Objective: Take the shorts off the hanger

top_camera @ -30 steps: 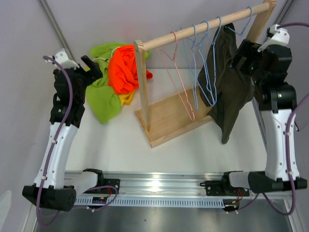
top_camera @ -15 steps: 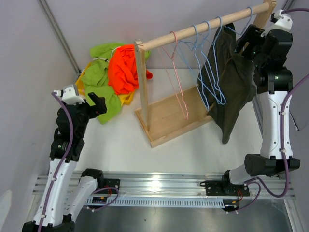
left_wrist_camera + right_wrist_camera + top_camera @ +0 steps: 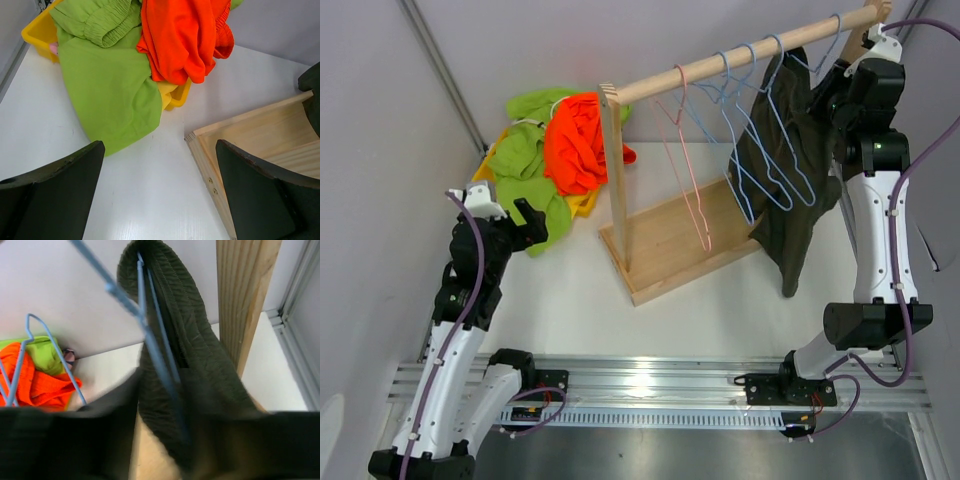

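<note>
The dark olive shorts (image 3: 790,175) hang on a blue hanger (image 3: 150,335) at the right end of the rack's rod. My right gripper (image 3: 832,105) is high up at their waistband (image 3: 180,340). In the right wrist view its blurred fingers (image 3: 65,440) press on the ribbed fabric and the hanger wire, so the right gripper (image 3: 165,410) is shut on the shorts. Lime green shorts (image 3: 535,185) and orange shorts lie piled on a yellow bin at the back left. My left gripper (image 3: 160,150) hovers open over the white table near that pile, holding nothing.
The wooden rack has a base board (image 3: 670,245), a left post (image 3: 617,180) and a slanted rod (image 3: 740,55). An empty pink hanger (image 3: 692,180) and empty blue hangers (image 3: 745,160) dangle from the rod. Metal frame rails run along the table's sides.
My right gripper moved to the shorts' waistband and closed on it, and the hangers swung. My left arm drew back from the pile toward the near side, still open.
</note>
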Available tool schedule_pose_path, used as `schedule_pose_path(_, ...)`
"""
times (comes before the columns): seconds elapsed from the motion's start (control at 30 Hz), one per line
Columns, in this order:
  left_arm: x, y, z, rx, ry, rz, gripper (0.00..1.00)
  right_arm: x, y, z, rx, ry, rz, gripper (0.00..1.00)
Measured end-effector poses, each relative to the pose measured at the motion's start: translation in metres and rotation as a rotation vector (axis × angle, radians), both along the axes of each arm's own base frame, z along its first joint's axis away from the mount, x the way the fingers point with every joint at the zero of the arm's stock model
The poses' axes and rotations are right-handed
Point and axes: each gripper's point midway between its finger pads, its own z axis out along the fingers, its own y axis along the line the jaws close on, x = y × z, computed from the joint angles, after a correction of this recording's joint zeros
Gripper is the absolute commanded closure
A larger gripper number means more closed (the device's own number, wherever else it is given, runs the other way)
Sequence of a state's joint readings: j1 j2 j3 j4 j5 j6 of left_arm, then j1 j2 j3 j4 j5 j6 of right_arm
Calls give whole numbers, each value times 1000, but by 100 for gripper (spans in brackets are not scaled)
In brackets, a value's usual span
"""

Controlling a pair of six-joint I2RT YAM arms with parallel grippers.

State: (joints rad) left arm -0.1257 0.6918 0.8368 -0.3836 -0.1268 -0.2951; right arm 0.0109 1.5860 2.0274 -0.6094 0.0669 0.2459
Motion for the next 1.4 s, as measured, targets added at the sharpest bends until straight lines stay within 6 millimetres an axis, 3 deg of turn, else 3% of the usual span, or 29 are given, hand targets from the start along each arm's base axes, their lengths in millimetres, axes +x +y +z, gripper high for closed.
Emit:
schedule_pose_path(0.03, 0, -1, -1, 0, 3, -3, 1, 0, 0, 0, 3, 1, 1, 83)
schedule_pose_path(0.07, 0, -1, -3, 0, 6, -4, 1, 0, 1, 0, 4, 0, 4, 98)
schedule_pose_path(0.1, 0, -1, -3, -1, 7, -7, 1, 0, 2, 0, 4, 1, 10, 100)
schedule_pose_path(0.3, -3, -5, 1, 2, -8, -29, 1, -2, 4, 4, 9, -12, 17, 100)
schedule_pose_path(0.5, -10, -26, 11, -5, -42, -111, 1, -20, 5, 17, 12, -38, 23, 100)
schedule_pose_path(0.77, -23, -61, 31, -12, -87, -230, 1, -70, 5, 70, 12, -175, 28, 100)
schedule_pose_path(0.9, -32, -77, 45, -22, -107, -302, 1, -91, 3, 85, 12, -220, 17, 100)
schedule_pose_path(0.97, -40, -90, 56, -33, -126, -366, 1, -101, 1, 80, 15, -220, 5, 100)
schedule_pose_path(1.2, -92, -168, 86, -79, -164, -731, 1, -145, -6, 36, 43, -138, -42, 100)
schedule_pose_path(1.4, -140, -258, 81, -22, -123, -991, 1, -173, -11, 16, 57, -82, -76, 100)
